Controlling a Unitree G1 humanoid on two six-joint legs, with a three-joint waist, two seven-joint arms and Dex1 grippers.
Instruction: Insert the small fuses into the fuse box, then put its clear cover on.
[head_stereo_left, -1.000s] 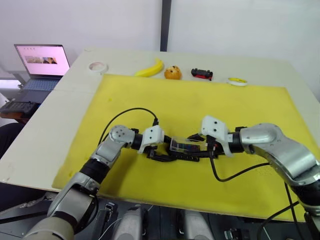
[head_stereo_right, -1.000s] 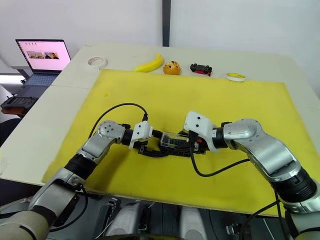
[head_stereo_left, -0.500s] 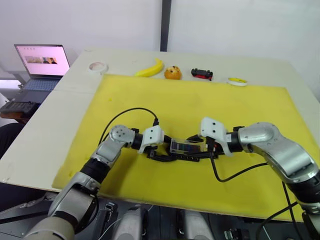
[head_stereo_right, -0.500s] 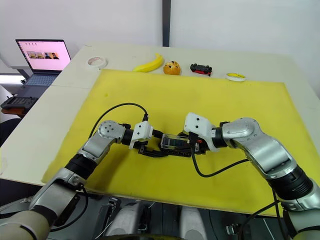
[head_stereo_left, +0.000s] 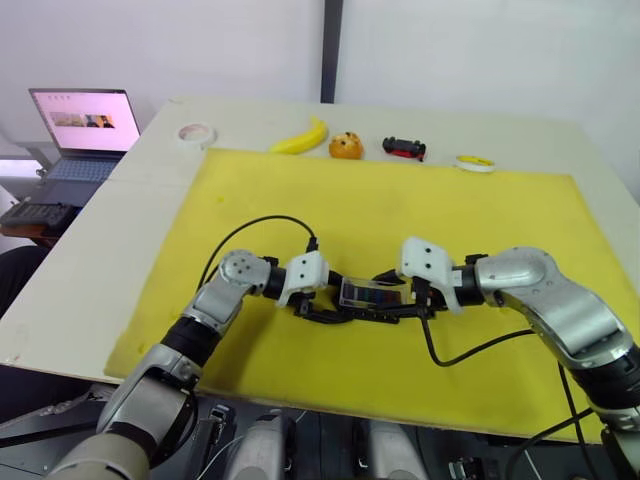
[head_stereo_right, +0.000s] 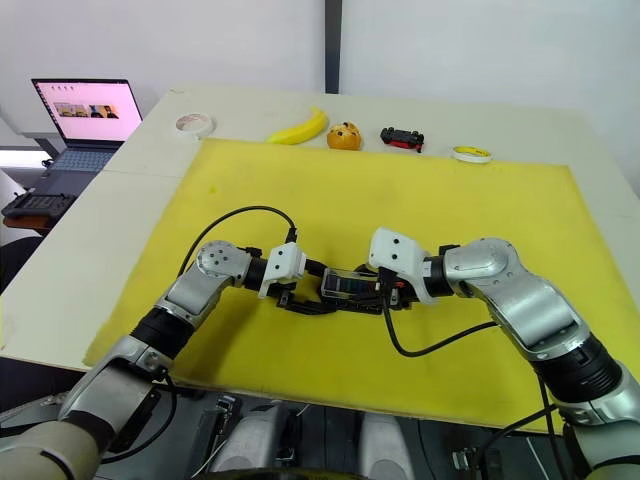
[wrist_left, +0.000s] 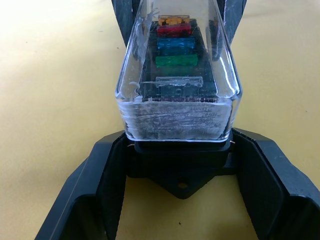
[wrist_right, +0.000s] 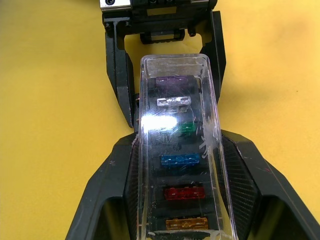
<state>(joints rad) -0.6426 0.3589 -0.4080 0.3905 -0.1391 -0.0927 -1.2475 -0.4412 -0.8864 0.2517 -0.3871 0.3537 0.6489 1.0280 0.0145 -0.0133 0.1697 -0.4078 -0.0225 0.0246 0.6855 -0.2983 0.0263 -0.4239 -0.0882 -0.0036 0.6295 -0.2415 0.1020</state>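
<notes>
**Cover seated, both grippers on the box**

Nearest me, mid-mat, I see the fuse box (wrist_left: 181, 172) lying on the yellow mat (head_stereo_left: 480, 210) with the clear cover (wrist_right: 177, 150) sitting over it. Through the cover I can count the small fuses (wrist_right: 180, 160) in their slots: orange, red, blue, green, a pale one and purple, in a single row. My left gripper (head_stereo_left: 318, 308) is clamped on one end of the box, its fingers (wrist_left: 100, 190) pressing the black base from both sides. My right gripper (head_stereo_left: 400, 306) grips the opposite end, its fingers (wrist_right: 112, 180) flanking the cover's long walls.

Farther off, along the table (head_stereo_left: 90, 260) beyond the mat, I see a tape roll (head_stereo_left: 196, 133), banana (head_stereo_left: 300, 138), muffin (head_stereo_left: 345, 146), toy car (head_stereo_left: 403, 148) and a yellow-white ring (head_stereo_left: 473, 162). A laptop (head_stereo_left: 78, 135) stands beyond the table's left edge.
</notes>
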